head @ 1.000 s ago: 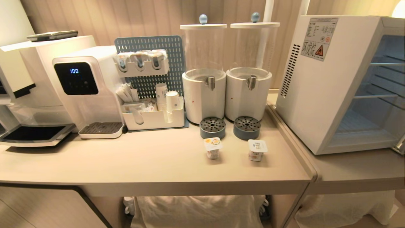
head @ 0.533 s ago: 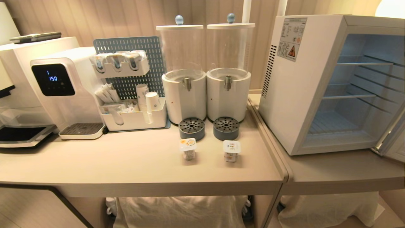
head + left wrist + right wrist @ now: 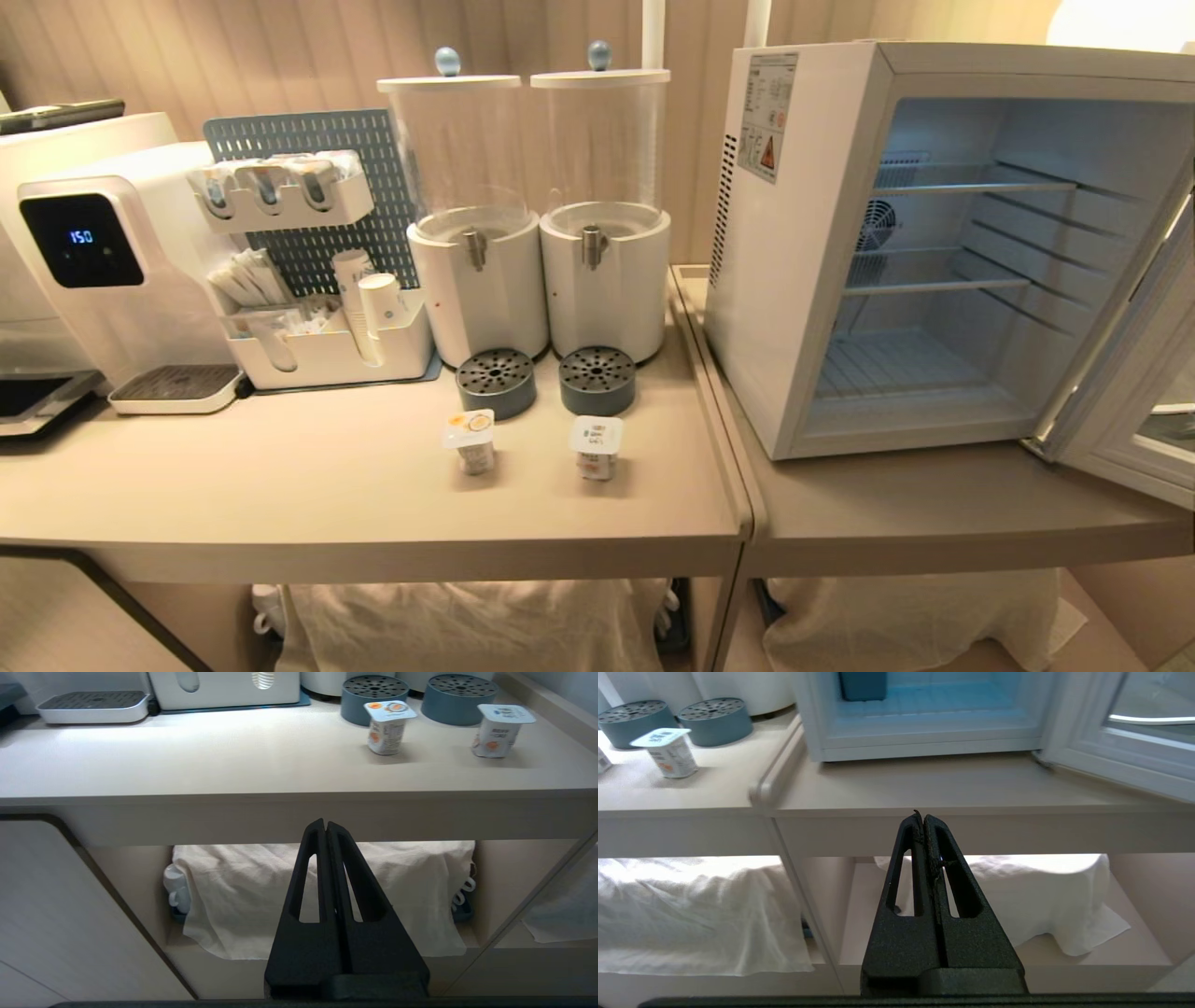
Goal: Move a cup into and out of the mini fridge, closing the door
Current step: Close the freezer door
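Shift since before: my head camera has swung right, so the whole scene slid left and the fridge [image 3: 896, 252] now shows more of its interior; nothing on the counter itself has moved.
Fridge: stands on the right counter [image 3: 934, 513], near its back edge, a dark teal container inside at the bottom left, upper shelves bare as far as I can see.
Door [image 3: 1144, 392]: swung wide open at the fridge's right side, so closing is still to do.
Cups: two sealed cups, left cup [image 3: 471, 441] and right cup [image 3: 596, 446], stand near the front edge of the left counter [image 3: 280, 485], just before the two grey drip stands.
Left gripper [image 3: 325, 828]: fingers pressed together, empty, hanging below the counter's front edge.
Right gripper [image 3: 923, 820]: likewise closed, empty, below the right counter's front edge.
Progress: I judge nothing done yet; a cup must go in, come out, and the door be closed.
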Robot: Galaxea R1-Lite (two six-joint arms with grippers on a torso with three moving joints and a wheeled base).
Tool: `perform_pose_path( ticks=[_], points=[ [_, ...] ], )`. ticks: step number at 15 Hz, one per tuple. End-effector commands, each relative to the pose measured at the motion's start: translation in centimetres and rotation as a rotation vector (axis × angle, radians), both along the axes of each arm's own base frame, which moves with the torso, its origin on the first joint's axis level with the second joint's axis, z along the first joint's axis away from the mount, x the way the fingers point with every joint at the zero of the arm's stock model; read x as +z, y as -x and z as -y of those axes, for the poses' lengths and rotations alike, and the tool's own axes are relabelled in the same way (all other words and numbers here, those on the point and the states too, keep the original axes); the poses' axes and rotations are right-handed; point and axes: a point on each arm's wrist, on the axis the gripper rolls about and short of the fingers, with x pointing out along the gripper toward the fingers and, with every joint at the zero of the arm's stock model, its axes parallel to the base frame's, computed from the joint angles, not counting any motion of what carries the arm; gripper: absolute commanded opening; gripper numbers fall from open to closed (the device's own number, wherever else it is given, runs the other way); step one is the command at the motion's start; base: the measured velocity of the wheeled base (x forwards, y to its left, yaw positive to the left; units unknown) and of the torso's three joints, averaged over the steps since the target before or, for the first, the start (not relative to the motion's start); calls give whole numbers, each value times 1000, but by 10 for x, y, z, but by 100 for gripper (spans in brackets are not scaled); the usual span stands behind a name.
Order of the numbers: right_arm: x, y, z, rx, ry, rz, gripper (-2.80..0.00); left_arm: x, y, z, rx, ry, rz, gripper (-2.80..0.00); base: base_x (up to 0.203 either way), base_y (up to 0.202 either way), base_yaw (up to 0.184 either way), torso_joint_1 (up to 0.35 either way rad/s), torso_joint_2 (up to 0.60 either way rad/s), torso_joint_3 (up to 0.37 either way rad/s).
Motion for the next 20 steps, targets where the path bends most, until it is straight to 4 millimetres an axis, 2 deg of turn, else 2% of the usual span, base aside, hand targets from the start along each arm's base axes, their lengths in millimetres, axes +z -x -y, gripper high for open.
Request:
perform_pose_path(
  ticks=[1, 20],
  points=[
    [0, 0, 0, 1, 0, -1, -280, 0, 0, 0, 0, 1, 0, -280, 0, -201, -3, 12, 5, 2],
    [0, 0, 0, 1, 0, -1, -280, 0, 0, 0, 0, -1, -1, -280, 0, -195, -2, 2, 2, 1]
  ],
)
